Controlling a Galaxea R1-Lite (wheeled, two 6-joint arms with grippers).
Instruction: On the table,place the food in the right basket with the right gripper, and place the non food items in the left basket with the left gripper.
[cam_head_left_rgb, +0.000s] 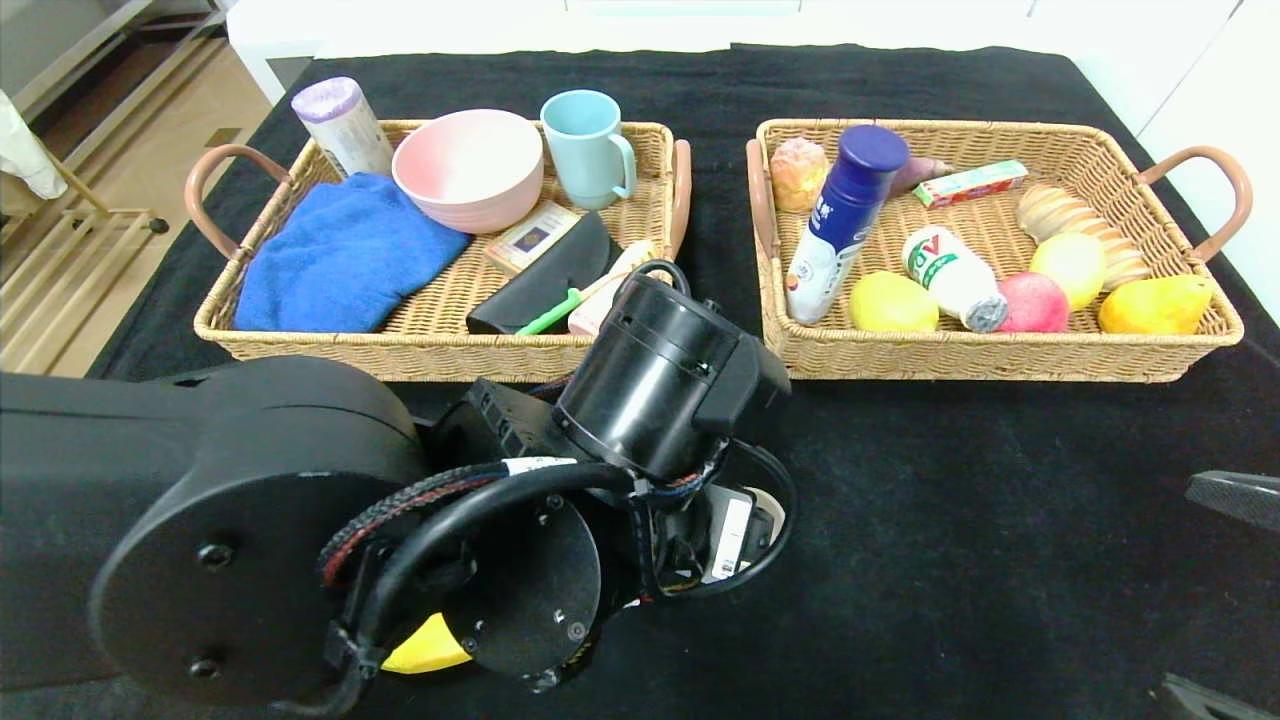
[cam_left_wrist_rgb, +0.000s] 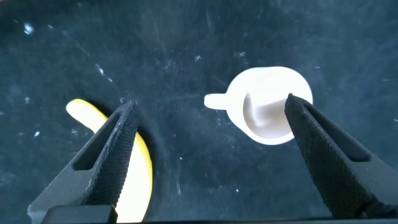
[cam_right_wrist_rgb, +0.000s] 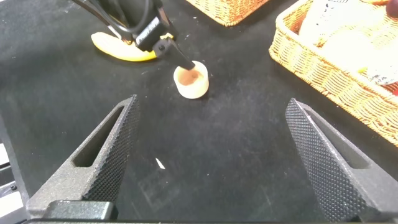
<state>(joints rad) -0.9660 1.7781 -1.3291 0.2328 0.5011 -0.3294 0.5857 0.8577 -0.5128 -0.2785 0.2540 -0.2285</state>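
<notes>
Left gripper (cam_left_wrist_rgb: 211, 146) hangs with its fingers spread wide above the black bench (cam_head_left_rgb: 1000, 520), on the near side of the left basket (cam_head_left_rgb: 430, 340). A small white cup (cam_left_wrist_rgb: 268, 106) stands upright under it, mouth up, its stubby handle pointing toward the banana (cam_left_wrist_rgb: 134, 165); one finger (cam_left_wrist_rgb: 323, 146) overlaps the cup's rim. The banana lies flat just beside the cup, its long axis running away under the other finger. Right gripper (cam_right_wrist_rgb: 211, 155), also spread wide, hovers apart from the cup, near the right basket (cam_right_wrist_rgb: 336, 74).
</notes>
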